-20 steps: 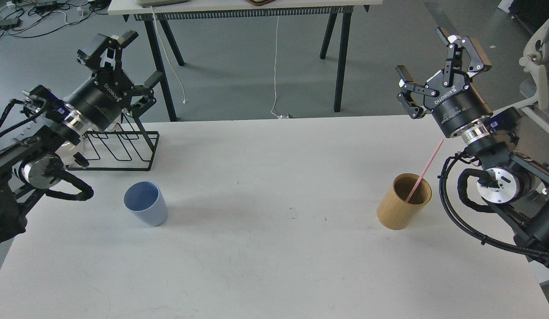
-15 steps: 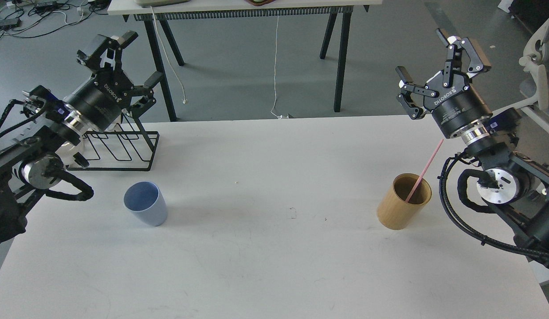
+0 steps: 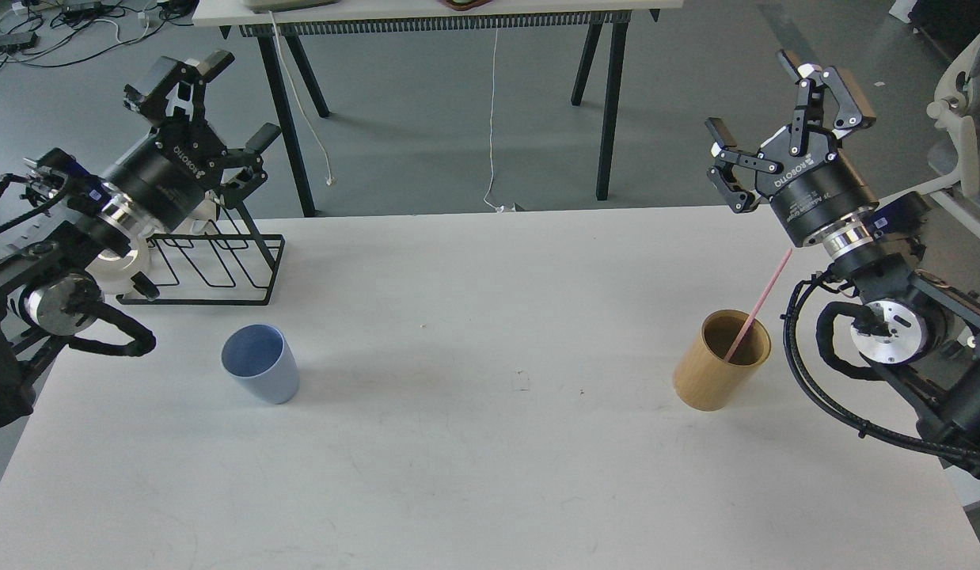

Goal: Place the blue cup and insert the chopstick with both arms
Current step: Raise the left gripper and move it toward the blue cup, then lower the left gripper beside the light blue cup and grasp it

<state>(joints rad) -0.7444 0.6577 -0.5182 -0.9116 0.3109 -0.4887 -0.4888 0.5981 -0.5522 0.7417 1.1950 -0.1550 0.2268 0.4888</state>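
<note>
The pale blue cup (image 3: 260,364) stands upright on the white table (image 3: 474,443), left of centre. The pink-red chopstick (image 3: 759,305) leans in the tan wooden holder (image 3: 721,370) at the right, its top pointing up and right. My left gripper (image 3: 209,107) is open and empty, raised above the black wire rack, well behind and left of the cup. My right gripper (image 3: 775,111) is open and empty, raised above the table's far right edge, behind the holder and the chopstick's top.
A black wire rack (image 3: 209,265) stands at the table's back left, under my left arm. Another table (image 3: 427,16) with black legs stands on the grey floor behind. A white chair (image 3: 961,111) is at the far right.
</note>
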